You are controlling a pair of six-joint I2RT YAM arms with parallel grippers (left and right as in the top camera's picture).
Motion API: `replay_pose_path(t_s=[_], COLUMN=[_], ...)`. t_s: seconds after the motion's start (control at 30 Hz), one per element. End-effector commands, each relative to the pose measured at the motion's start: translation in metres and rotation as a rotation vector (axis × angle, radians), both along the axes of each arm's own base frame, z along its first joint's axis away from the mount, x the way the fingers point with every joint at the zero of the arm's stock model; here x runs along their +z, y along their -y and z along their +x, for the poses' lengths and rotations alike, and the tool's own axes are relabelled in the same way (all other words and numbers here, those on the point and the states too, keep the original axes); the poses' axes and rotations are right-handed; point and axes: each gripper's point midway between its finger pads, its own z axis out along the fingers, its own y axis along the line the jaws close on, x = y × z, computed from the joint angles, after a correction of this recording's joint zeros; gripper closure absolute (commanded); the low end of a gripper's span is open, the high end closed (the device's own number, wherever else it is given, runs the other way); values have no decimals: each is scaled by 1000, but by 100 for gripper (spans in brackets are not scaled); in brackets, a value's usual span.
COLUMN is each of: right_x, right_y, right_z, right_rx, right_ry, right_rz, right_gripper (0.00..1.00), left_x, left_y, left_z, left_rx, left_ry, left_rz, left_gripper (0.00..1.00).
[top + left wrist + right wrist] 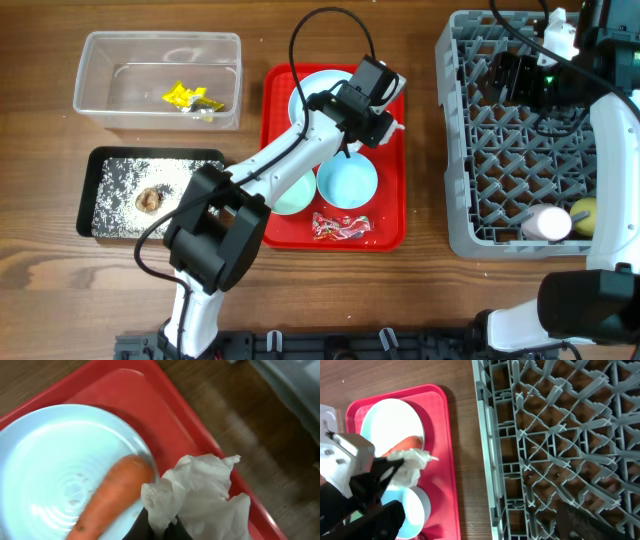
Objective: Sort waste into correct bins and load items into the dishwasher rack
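Note:
My left gripper (375, 128) is over the flat red tray (390, 210), shut on the crumpled white napkin (200, 495), which also shows in the right wrist view (410, 467). An orange carrot piece (115, 495) lies on the light-blue plate (50, 460) beside it. A pale blue bowl (347, 182), a teal bowl (290, 195) and a red wrapper (340, 226) sit on the red tray. My right gripper (520, 75) hangs open and empty above the grey dishwasher rack (500, 150). A pink cup (548, 222) and a round yellow object (584, 213) lie in the rack.
The clear tub (110, 60) at the far left holds a yellow wrapper (190, 97). The black tray (90, 190) below it holds rice grains (130, 180) and a brown lump (149, 199). Bare wood separates the red tray from the rack.

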Motion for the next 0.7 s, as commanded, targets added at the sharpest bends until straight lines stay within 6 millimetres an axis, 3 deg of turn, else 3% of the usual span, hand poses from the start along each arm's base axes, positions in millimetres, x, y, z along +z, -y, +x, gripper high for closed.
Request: replay_pose_path(t_s=[0.0, 0.07, 0.1, 0.2, 0.33, 0.37, 0.4, 0.43, 0.47, 0.57, 0.67], right_x=[-6, -6, -6, -6, -6, -6, -6, -6, -6, -6, -6], right_y=[0, 0, 0, 0, 0, -1, 0, 0, 0, 0, 0], right_z=[-1, 0, 0, 0, 0, 0, 0, 0, 0, 0, 0], right_rx=[19, 20, 20, 19, 19, 19, 19, 19, 19, 19, 19], right_ry=[-17, -16, -16, -16, -15, -15, -15, -15, -15, -15, -15], right_rz=[-8, -8, -8, -8, -8, -7, -8, -8, -7, -8, -8], right_gripper=[0, 0, 0, 0, 0, 0, 0, 0, 0, 0, 0], left_x=[64, 98, 103, 85, 59, 55, 51, 50, 49, 47, 66], left_y=[-52, -101, -138, -234, -298, -312, -321, -322, -321, -306, -265], left_z=[43, 76, 94, 123, 134, 134, 132, 131, 129, 123, 105], left_rx=[192, 302, 376, 553, 671, 711, 731, 733, 732, 703, 618], left_ry=[135, 206, 227, 199, 137, 125, 113, 105, 100, 75, 62], left_rz=[-37, -79, -83, -58, -85, -91, -87, -84, -82, -71, -65], left_gripper=[96, 96, 96, 96, 95, 77, 33, 14, 3, 0, 0])
